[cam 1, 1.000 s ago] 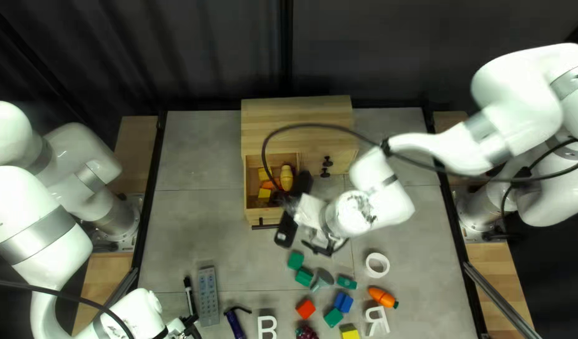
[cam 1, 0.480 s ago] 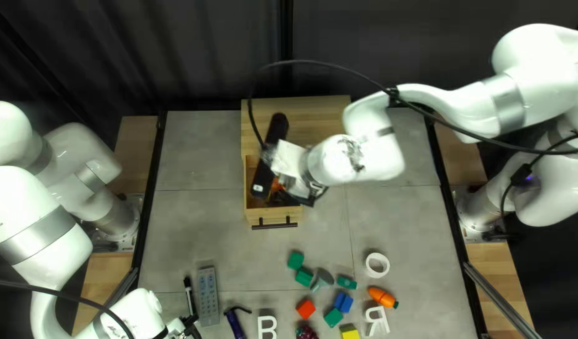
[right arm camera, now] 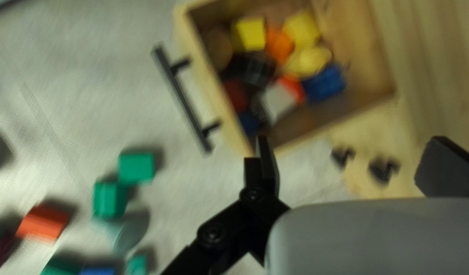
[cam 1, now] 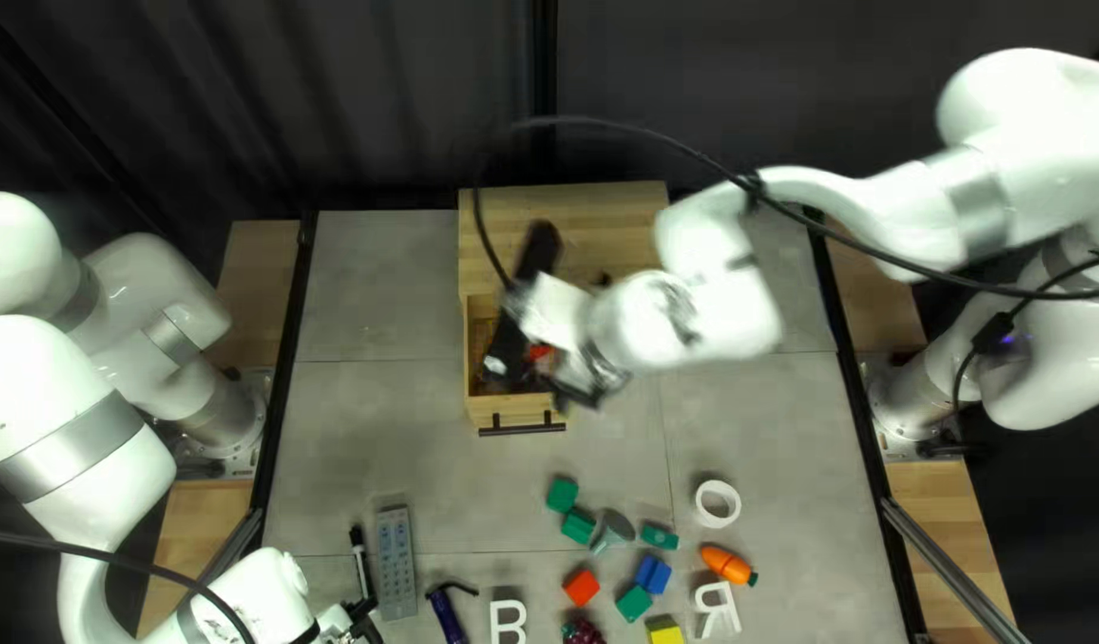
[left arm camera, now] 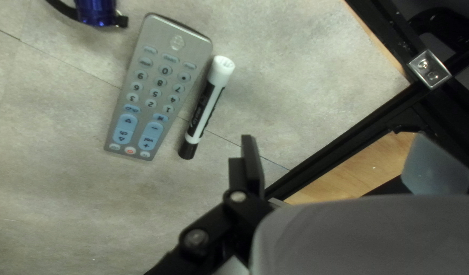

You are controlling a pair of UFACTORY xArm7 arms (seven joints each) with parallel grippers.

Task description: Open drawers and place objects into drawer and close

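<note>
Right wrist view: right gripper [right arm camera: 351, 145] spread, pinching nothing. Loaded drawer [right arm camera: 213, 86] just ahead, handle [right arm camera: 182, 98] lengthwise along its front. Our right arm [cam 1: 704, 316] is nearer; closing likely needs a cabinet-ward push.

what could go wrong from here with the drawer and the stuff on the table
The drawer is crowded, so anything stacked too high might jam when it is pushed shut. My right gripper is open close to its side wall and might bump it. On the other side, the marker lies right beside the remote, so my left gripper might nudge one while going for the other.
</note>
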